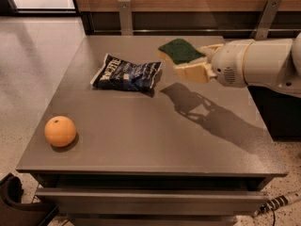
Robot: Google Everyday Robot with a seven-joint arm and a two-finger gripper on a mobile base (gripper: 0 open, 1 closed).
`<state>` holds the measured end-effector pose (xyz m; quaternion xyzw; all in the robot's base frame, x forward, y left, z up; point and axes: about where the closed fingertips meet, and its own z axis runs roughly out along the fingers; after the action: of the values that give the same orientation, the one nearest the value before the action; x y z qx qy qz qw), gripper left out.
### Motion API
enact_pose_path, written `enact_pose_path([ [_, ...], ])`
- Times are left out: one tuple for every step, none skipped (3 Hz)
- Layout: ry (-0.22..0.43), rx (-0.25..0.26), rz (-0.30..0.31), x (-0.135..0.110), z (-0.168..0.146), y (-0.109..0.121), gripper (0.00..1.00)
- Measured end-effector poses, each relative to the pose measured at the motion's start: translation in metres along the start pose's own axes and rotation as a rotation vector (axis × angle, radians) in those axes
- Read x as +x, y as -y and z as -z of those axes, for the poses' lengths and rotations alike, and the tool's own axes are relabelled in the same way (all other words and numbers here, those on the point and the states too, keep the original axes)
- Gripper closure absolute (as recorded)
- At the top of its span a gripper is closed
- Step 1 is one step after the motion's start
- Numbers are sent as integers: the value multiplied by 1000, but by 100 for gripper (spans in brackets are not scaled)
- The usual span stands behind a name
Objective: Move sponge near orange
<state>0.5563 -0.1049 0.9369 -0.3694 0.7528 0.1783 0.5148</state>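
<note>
The sponge [180,51], dark green on top with a pale yellow base, is held in the air over the table's back right part. My gripper [197,64] comes in from the right on a white arm and is shut on the sponge. The orange [60,131] sits on the grey table near its front left corner, far to the left of and nearer the front than the sponge. The arm's shadow falls on the table below the gripper.
A dark blue snack bag [126,74] lies on the grey table [155,140] left of the sponge, between it and the orange's side. A wooden wall with metal brackets stands behind. The floor lies to the left; a cable lies at the lower right.
</note>
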Motion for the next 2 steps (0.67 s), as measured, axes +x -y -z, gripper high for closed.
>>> enact_pose_path([
  [25, -112, 60, 5, 6, -46, 100],
  [22, -286, 128, 11, 10, -94, 100],
])
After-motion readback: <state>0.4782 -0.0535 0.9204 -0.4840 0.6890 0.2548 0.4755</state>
